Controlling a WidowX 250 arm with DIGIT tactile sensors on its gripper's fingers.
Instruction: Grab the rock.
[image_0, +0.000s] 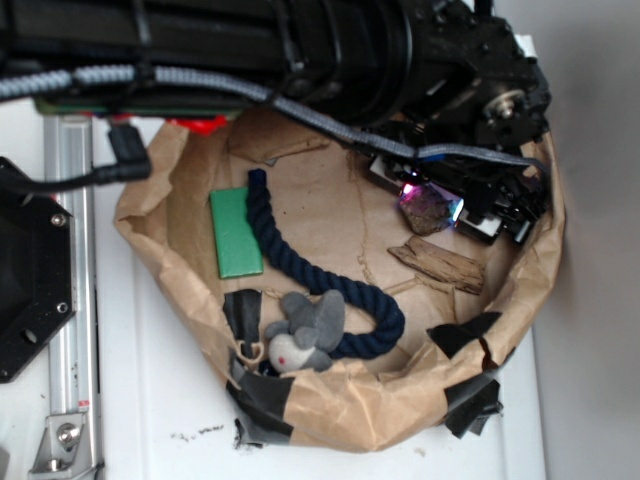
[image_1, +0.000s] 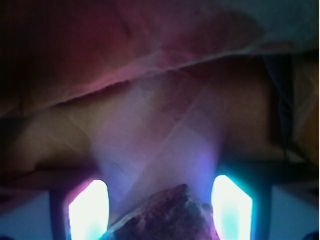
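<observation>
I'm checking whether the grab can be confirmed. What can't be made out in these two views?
- Exterior: pincer fingertips in view, but contact with the rock unclear.
- Wrist: rock cut off by bottom edge; glowing fingers overexposed.
- Wrist: paper wall dim, blurred.

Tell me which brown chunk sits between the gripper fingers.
The rock, dark and lit purple at the gripper; the flat wood piece lies apart, below it.

A white table (image_0: 170, 400) carries a crumpled brown paper nest (image_0: 380, 405) patched with black tape; just left of the nest lies a metal rail (image_0: 72, 250).
</observation>
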